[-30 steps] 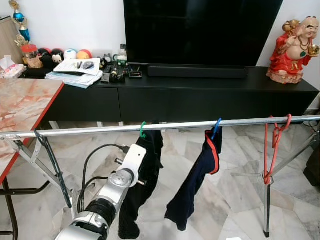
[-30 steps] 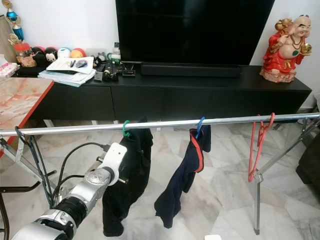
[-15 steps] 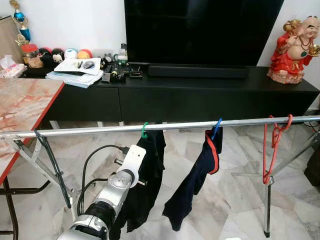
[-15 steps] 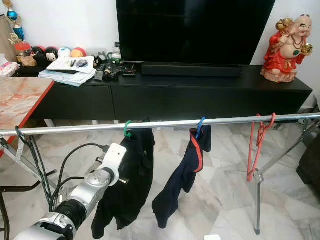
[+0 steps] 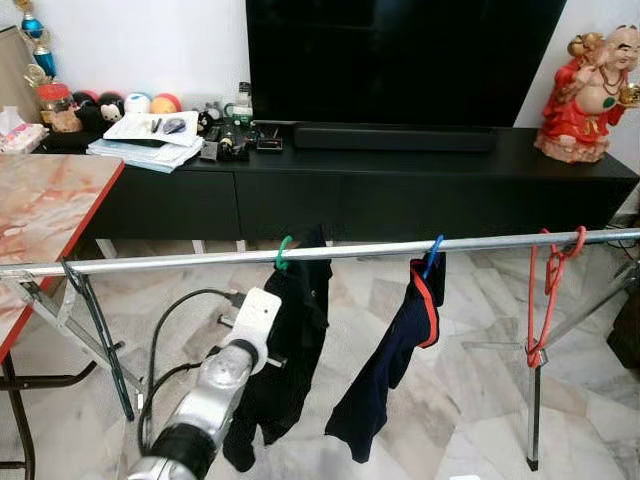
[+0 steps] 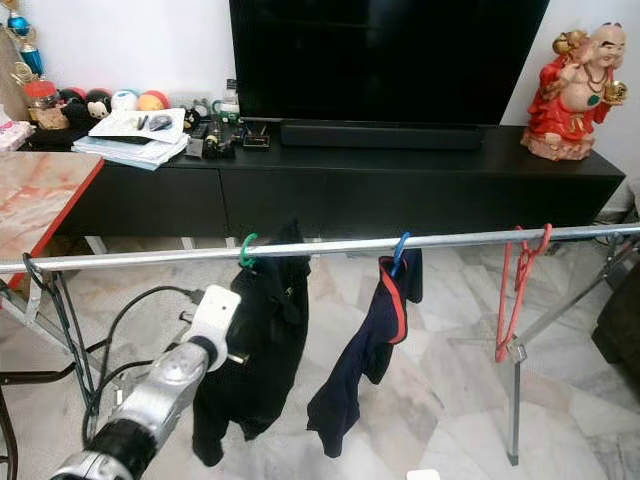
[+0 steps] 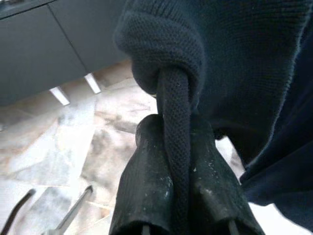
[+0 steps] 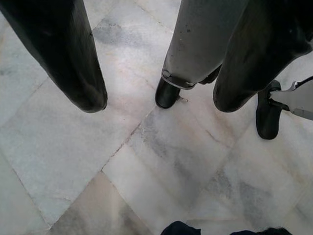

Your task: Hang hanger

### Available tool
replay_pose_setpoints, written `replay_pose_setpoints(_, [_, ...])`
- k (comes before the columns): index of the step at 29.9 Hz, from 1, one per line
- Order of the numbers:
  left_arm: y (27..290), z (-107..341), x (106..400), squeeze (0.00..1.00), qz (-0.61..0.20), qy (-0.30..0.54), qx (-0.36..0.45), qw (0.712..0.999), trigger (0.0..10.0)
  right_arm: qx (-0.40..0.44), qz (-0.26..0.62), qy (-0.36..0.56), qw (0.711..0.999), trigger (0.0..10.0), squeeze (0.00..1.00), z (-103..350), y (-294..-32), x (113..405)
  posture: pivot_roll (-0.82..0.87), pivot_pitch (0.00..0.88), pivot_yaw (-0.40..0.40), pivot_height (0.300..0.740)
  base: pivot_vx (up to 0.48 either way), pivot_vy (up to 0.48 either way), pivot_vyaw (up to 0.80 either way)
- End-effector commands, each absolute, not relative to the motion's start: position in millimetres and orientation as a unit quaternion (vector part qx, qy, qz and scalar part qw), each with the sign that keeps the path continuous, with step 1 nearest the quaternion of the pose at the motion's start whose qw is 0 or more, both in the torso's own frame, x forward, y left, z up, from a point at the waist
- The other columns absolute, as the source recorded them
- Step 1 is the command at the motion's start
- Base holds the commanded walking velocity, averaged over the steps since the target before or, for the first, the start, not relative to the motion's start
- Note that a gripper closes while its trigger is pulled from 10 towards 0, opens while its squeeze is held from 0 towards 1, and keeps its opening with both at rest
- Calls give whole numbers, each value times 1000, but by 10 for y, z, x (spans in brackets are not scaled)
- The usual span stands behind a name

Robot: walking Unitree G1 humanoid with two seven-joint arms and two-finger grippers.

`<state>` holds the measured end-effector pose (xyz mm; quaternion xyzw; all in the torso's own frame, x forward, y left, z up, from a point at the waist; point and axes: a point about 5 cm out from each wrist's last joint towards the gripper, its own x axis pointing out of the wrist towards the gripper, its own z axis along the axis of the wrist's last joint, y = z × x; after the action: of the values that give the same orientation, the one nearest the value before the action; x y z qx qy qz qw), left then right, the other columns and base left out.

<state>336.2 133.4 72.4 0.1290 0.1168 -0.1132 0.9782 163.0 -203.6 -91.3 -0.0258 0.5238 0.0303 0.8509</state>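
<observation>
Marble floor tiles (image 5: 470,390), pale and veined, run under a long silver metal drying rail (image 5: 480,245), with a black TV cabinet (image 5: 400,190) along the white wall beyond. Just above the left gripper (image 7: 176,166), the green plastic hanger (image 5: 284,254) is held up at the rail, its hook pointing up and the black knit garment (image 5: 295,350) on it hanging straight down. The left gripper's fingers (image 7: 146,191) are pressed together, pinching a rolled edge of that garment. Compared with a second ago the garment's hem has swung a bit toward the arm. The right gripper (image 8: 156,98) hangs with its fingers spread over the floor.
</observation>
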Motion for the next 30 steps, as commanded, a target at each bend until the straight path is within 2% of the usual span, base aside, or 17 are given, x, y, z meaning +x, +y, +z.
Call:
replay_pose_setpoints(1, [1352, 827, 3358, 0, -118, 92, 146, 978, 0, -20, 26, 527, 849, 10000, 0, -925, -2022, 1608, 165, 0, -11, 740, 0, 0, 0])
replay_pose_setpoints(6, [1453, 802, 3260, 0, -115, 92, 158, 976, 39, -18, 25, 527, 849, 10000, 0, -931, -2013, 1600, 167, 0, -8, 740, 0, 0, 0])
replay_pose_setpoints(7, [1475, 795, 3237, 0, -115, 94, 161, 976, 4627, -18, 25, 528, 849, 10000, 0, -931, -2012, 1599, 169, 0, -8, 740, 0, 0, 0])
replay_pose_setpoints(8, [1519, 791, 3169, 0, -122, 91, 165, 974, 10000, -18, 25, 528, 849, 10000, 0, -933, -2011, 1595, 177, 0, -5, 740, 0, 0, 0])
replay_pose_setpoints(13, [1628, 795, 2999, 0, -132, 83, 183, 971, 10000, -17, 24, 529, 848, 10000, 0, -935, -2013, 1588, 178, 0, -2, 740, 0, 0, 0])
replay_pose_setpoints(17, [1880, 780, 2699, 0, -94, 95, 175, 975, 10000, -16, 21, 530, 848, 10000, 0, -936, -2025, 1582, 187, 0, -3, 740, 0, 0, 0])
replay_pose_setpoints(20, [1933, 760, 2622, 0, -84, 101, 166, 977, 10000, -17, 21, 530, 848, 10000, 0, -936, -2027, 1583, 196, 0, -3, 740, 0, 0, 0])
replay_pose_setpoints(27, [1951, 768, 2578, 0, -77, 102, 154, 980, 10000, -17, 20, 529, 848, 10000, 0, -936, -2023, 1585, 200, 0, 1, 740, 0, 0, 0])
replay_pose_setpoints(30, [1860, 765, 2535, 0, -88, 107, 134, 981, 10000, -13, 16, 529, 849, 10000, 0, -939, -2012, 1581, 187, 0, 14, 740, 0, 0, 0])
